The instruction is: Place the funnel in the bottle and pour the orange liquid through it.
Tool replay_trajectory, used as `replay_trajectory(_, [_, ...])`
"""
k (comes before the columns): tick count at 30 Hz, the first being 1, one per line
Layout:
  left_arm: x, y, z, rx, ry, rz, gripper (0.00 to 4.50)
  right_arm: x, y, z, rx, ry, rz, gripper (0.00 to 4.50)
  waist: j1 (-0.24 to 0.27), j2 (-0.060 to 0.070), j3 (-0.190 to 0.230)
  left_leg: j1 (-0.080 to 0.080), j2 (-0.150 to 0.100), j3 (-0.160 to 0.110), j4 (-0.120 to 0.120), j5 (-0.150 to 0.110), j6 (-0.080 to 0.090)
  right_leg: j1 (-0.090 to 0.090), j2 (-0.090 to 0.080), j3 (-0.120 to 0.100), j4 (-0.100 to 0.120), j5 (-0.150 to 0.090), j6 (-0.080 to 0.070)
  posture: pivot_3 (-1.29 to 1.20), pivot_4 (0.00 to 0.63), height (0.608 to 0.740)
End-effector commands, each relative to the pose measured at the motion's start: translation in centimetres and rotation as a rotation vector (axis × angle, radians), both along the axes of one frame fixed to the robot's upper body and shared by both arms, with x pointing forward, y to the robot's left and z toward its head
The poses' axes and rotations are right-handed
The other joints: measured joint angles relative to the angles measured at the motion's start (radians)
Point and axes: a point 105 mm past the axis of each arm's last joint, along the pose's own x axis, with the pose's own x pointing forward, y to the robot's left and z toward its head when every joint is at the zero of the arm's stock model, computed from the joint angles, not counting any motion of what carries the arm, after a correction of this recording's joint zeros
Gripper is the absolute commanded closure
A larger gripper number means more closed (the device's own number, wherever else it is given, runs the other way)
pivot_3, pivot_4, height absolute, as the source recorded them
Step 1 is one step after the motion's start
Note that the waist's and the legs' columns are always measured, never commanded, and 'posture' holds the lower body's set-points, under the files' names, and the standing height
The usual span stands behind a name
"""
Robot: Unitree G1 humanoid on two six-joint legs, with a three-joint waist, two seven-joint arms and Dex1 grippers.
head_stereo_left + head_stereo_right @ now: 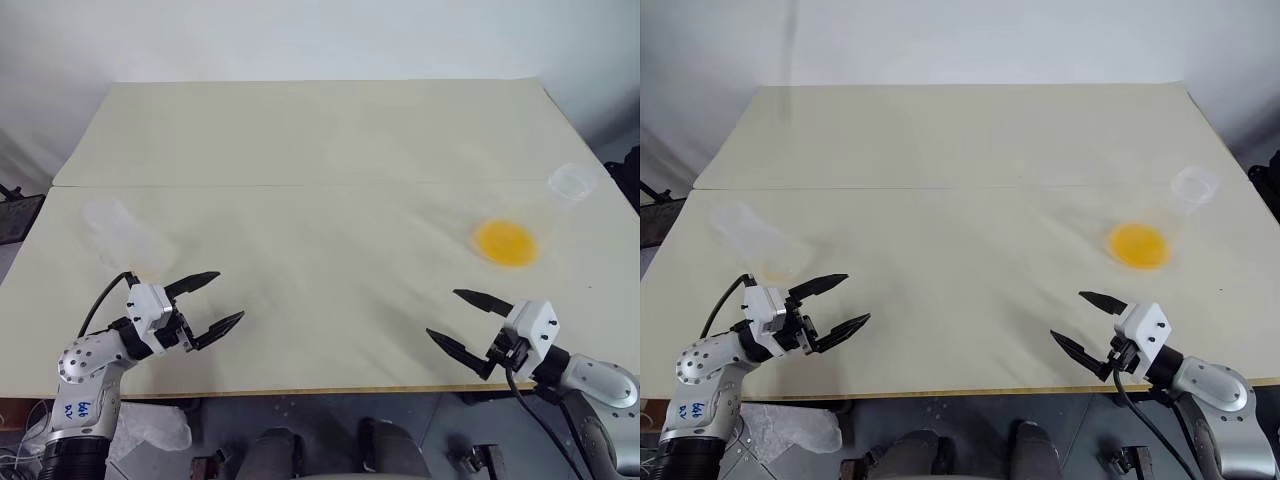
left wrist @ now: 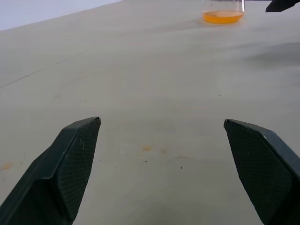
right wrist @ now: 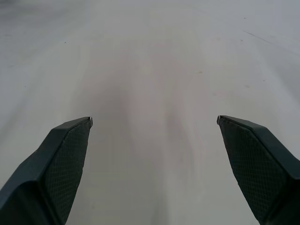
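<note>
The funnel cannot be told apart with certainty. Left gripper point(image 1: 216, 298) at 8 o'clock and right gripper point(image 1: 456, 315) at 4 o'clock: black tapered fingers spread wide, empty, over the matte cream table point(image 1: 320, 150). The bottle point(image 1: 120, 235), frosted and whitish, stands at 9 o'clock just beyond the left gripper. The orange liquid point(image 1: 506, 242) at 3 o'clock, in clear plastic. The clear round mouth of its vessel shows beyond it, near the table's right edge.
</note>
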Motion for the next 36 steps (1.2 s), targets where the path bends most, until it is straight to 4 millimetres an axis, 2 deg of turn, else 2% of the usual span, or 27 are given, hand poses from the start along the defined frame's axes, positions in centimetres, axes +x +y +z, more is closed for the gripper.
replay_trajectory(1, [-0.1,0.3,0.9,-0.004,-0.047,0.002,0.00,0.2,-0.3,1.0,-0.007,-0.044,0.002,0.03,0.000,0.000,0.000,0.000,0.000,0.000,0.000,0.000,0.000,0.000,0.000,0.000,0.000,0.000,0.000,0.00,0.150,0.740])
replay_trajectory(4, [0.1,0.4,1.0,-0.018,-0.037,0.022,0.00,0.3,-0.1,1.0,-0.004,-0.045,0.002,0.03,0.001,0.000,0.000,0.000,0.000,0.000,0.000,0.000,0.000,0.000,0.000,0.000,0.000,0.000,0.000,0.00,0.150,0.740])
replay_trajectory(10, [1.6,1.5,0.5,-0.028,0.060,0.184,0.00,0.6,0.3,0.9,0.006,-0.042,0.023,0.03,0.006,0.000,0.000,0.000,0.000,0.000,0.000,0.000,0.000,0.000,0.000,0.000,0.000,0.000,0.000,0.00,0.150,0.740])
replay_trajectory(14, [1.2,1.7,1.9,-0.098,0.005,0.213,0.00,1.3,0.9,0.9,0.019,-0.039,0.051,0.03,0.005,0.000,0.000,0.000,0.000,0.000,0.000,0.000,0.000,0.000,0.000,0.000,0.000,0.000,0.000,0.00,0.150,0.740])
replay_trajectory(18, [-0.2,2.5,2.9,-0.150,-0.026,0.302,0.00,1.7,1.6,1.0,0.031,-0.029,0.092,0.03,0.004,0.000,0.000,0.000,0.000,0.000,0.000,0.000,0.000,0.000,0.000,0.001,0.000,0.000,0.000,0.00,0.150,0.740])
replay_trajectory(21, [-3.0,4.1,3.0,-0.188,-0.037,0.403,0.00,2.5,2.3,1.3,0.049,-0.028,0.134,0.03,-0.011,-0.001,0.000,0.000,0.000,0.000,0.000,0.000,0.000,0.000,0.000,0.001,0.000,0.000,0.000,0.00,0.150,0.740])
replay_trajectory(26, [-7.0,7.5,3.4,-0.211,-0.037,0.595,0.00,4.0,3.2,4.3,0.149,-0.080,0.180,0.03,-0.017,-0.003,0.002,0.000,0.002,0.000,0.000,-0.001,0.000,0.000,0.000,0.001,-0.001,0.000,0.000,0.00,0.150,0.740])
replay_trajectory(31, [-8.7,10.0,4.1,-0.223,-0.047,0.719,0.00,4.0,3.3,4.8,0.169,-0.060,0.227,0.03,0.008,-0.004,0.002,0.000,0.002,-0.002,0.000,-0.002,-0.001,0.000,-0.001,0.001,-0.004,-0.001,-0.002,0.00,0.150,0.740])
replay_trajectory(36, [-8.6,11.5,5.2,-0.203,-0.076,0.771,0.00,3.9,3.3,5.0,0.178,-0.042,0.262,0.03,0.006,-0.004,0.002,0.000,0.002,-0.002,0.000,-0.003,0.000,0.000,-0.001,0.001,-0.004,-0.001,-0.002,0.00,0.150,0.740])
